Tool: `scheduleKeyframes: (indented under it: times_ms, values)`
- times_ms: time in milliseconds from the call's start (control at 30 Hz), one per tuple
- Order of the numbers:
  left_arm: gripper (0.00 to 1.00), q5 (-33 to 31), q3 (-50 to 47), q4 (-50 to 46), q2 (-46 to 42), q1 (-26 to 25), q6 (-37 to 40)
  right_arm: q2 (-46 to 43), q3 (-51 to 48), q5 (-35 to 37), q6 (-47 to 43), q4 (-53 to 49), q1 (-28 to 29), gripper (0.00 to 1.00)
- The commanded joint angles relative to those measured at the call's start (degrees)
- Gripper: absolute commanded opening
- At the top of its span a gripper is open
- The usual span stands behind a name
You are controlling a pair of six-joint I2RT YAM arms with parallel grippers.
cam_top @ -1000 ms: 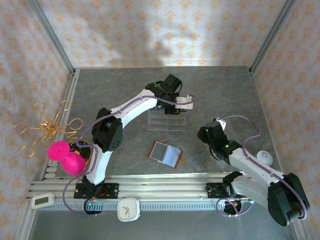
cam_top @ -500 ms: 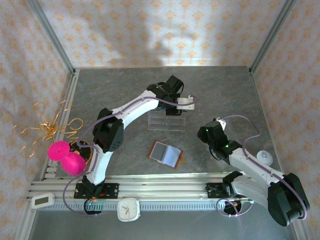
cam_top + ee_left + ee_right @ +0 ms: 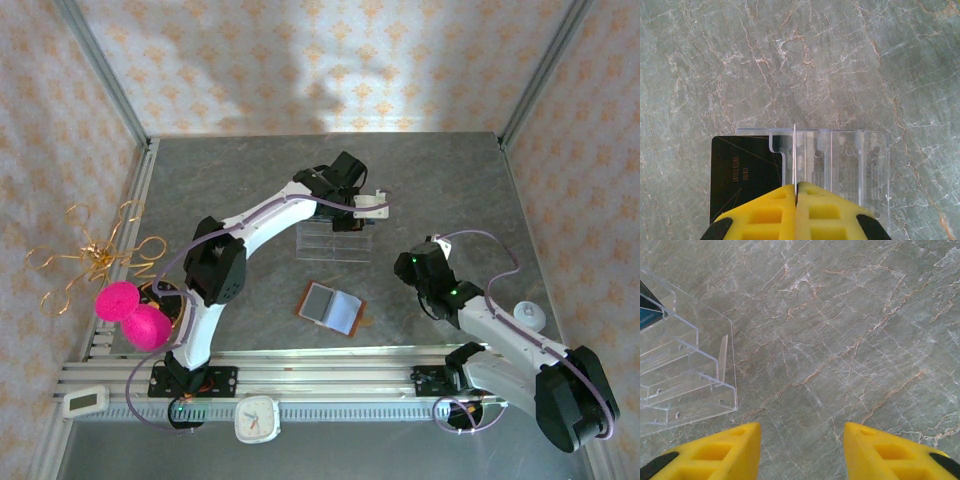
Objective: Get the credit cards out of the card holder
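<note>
Light, stiff and probably slick, the card [image 3: 795,150] stands edge-on over the clear rack [image 3: 850,165], pinched across its flat faces by the closed left fingers [image 3: 765,215], while the right fingers [image 3: 730,450] hang half open and empty and the card holder [image 3: 332,308] lies open on the surface [image 3: 790,60].

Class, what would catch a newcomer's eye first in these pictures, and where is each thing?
Two bright pink pom-poms sit at the table's left edge. The brown card holder lies open at mid-table. Beyond it, the left gripper pinches a thin card edge-on over the clear rack.
</note>
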Motion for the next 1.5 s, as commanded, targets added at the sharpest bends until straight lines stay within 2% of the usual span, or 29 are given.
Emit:
scheduleKeyframes:
  times_ms: [0, 267, 600, 1467]
  values:
    - [0.0, -0.2, 0.3, 1.3, -3.8, -0.6, -1.3, -0.5, -0.5, 0.3, -0.7, 0.8, -0.4, 0.46]
    - [0.0, -0.6, -2.6, 1.0, -5.8, -0.8, -0.6, -0.5, -0.9, 0.2, -0.5, 1.2, -0.4, 0.46]
    - [0.0, -2.9, -3.9, 2.1, -3.2, -0.4, -1.7, -0.7, -0.6, 0.4, -0.7, 0.6, -0.5, 0.45]
    - [0.0, -1.5, -4.9, 2.1, -0.5, -0.2, -2.0, -0.2, -0.8, 0.3, -0.7, 1.1, -0.6, 0.46]
